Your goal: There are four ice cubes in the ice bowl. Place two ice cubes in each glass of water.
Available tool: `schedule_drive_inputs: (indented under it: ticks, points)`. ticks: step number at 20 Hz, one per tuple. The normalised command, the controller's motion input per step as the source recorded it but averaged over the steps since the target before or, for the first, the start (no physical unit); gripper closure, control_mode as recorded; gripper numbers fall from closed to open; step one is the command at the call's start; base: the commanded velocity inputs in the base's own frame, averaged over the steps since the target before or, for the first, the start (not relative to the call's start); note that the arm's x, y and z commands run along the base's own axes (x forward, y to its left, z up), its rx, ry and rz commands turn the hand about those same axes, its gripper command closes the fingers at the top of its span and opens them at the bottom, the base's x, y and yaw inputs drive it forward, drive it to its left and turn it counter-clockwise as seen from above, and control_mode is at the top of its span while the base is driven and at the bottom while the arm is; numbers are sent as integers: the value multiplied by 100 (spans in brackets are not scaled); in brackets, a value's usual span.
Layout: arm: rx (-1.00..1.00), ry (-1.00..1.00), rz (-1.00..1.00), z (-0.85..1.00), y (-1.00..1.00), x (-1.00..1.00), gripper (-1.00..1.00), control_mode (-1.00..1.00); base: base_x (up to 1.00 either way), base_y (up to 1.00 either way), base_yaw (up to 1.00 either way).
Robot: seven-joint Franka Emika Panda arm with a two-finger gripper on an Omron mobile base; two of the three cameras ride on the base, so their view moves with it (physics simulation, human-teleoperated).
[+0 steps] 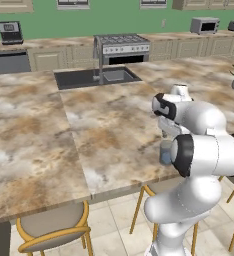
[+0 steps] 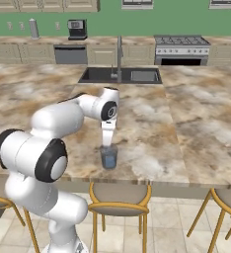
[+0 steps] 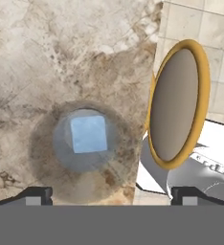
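Ice cube [image 3: 88, 134] sits inside the glass of water [image 2: 109, 157] near the table [image 2: 196, 128] edge; directly above it, the gripper [image 3: 111, 194] hangs released, jaws spread wide.

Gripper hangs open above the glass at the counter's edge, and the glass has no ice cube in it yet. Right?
Not quite. The gripper is open above the glass, but the hand view shows one light-blue ice cube already inside it.

Glossy white rounded arm [image 2: 53, 123] (dark bands at its joints)
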Motion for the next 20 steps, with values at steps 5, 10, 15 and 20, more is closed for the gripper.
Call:
schedule_drive_inputs:
  ticks: [5, 10, 15, 20]
  points:
    - [0, 0, 5, 44, 0, -24, -100, -100, 0, 0, 0]
    - [0, -1, 28, 9, 21, -82, -100, -100, 0, 0, 0]
    - [0, -5, 58, 0, 46, -97, -100, -100, 0, 0, 0]
    - [0, -17, 45, 9, 31, -45, -100, -100, 0, 0, 0]
